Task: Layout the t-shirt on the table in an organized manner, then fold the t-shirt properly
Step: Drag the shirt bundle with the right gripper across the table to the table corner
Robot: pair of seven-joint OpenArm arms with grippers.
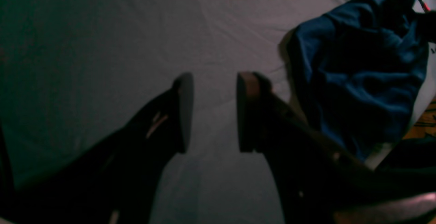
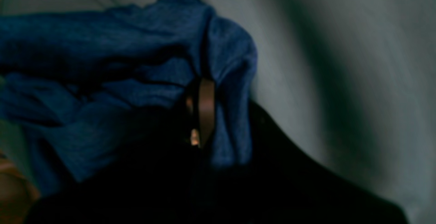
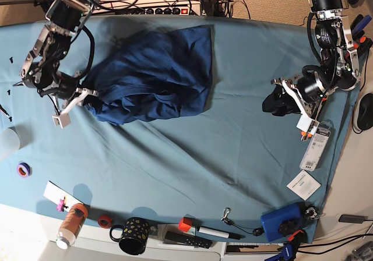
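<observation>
The left gripper [image 1: 214, 111] fills the front of the left wrist view. Its two dark fingers [image 1: 184, 111] stand apart with nothing between them, over bare teal cloth.

The t-shirt [image 3: 154, 77] is dark navy blue. It lies in a crumpled heap on the table [image 3: 233, 156], in the far part and toward the right arm's side. One flat part reaches toward the far edge; the rest is bunched with many folds.

The right gripper [image 2: 201, 111] is at the shirt's edge on that side. Its jaws are closed tight on a fold of the blue fabric, which hangs over and around the fingertips.

The left gripper is well apart from the shirt, near the table's other end.

Along the near edge, far from the shirt, stand a black mug with dots [image 3: 133, 235], an orange bottle [image 3: 71, 224] and a blue box [image 3: 281, 222]. A purple tape roll [image 3: 23, 169] lies near the shirt's end of the table.
</observation>
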